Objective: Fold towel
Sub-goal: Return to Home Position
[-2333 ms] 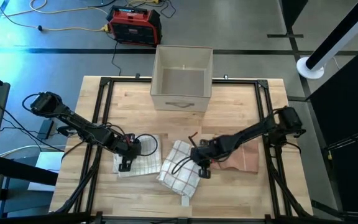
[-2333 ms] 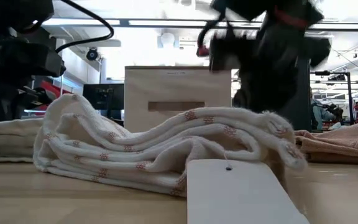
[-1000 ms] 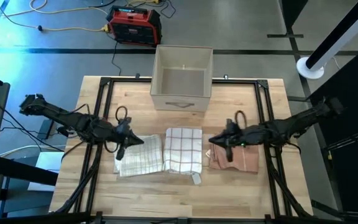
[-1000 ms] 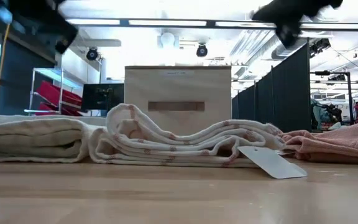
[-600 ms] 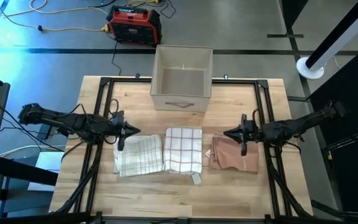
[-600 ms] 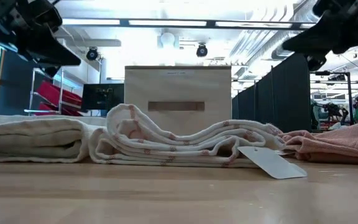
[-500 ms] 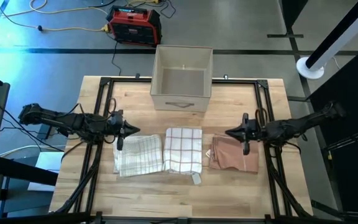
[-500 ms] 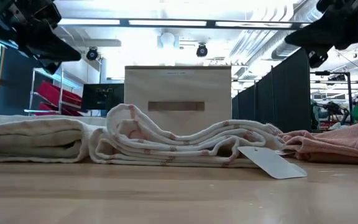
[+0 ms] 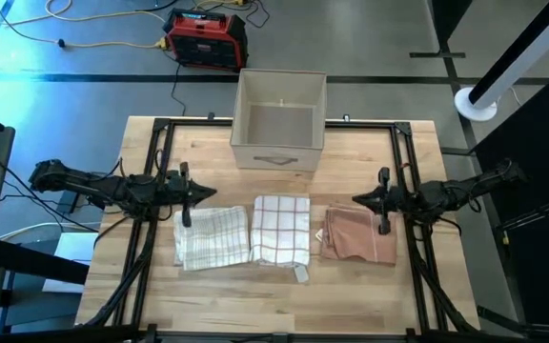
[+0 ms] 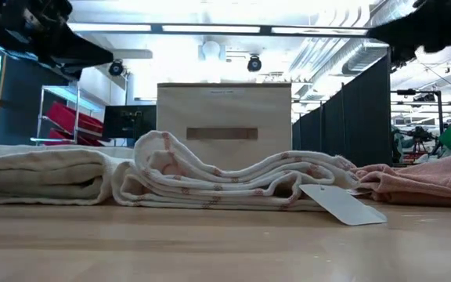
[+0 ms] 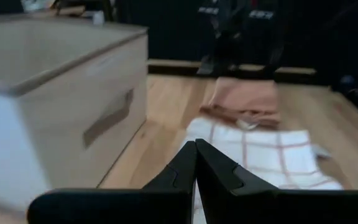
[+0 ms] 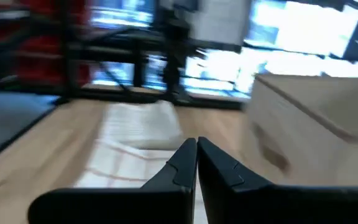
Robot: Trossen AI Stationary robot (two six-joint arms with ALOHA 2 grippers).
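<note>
1. Folded towels: 3. They are the cream towel (image 9: 213,237), the red-check towel (image 9: 282,230) and the brown towel (image 9: 360,235).
2. Open box (image 9: 278,119): 1.
3. White tags (image 9: 300,273): 2.
4. Arms: 2, with one gripper each, the left gripper (image 11: 196,149) and the right gripper (image 12: 196,148).
5. Table (image 9: 351,286): 1.
6. Red unit (image 9: 206,38) on the floor: 1.

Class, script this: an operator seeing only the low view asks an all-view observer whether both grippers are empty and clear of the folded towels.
Operator: Left gripper holding anything?
Observer: No; the left gripper is shut, empty, raised near the far edge of the cream checked towel.
Operator: And the right?
Observer: The right gripper is shut, empty, near the far edge of the pinkish-brown towel.
Operator: Anything inside the box?
Observer: Nothing; the beige open-topped box is empty.
</note>
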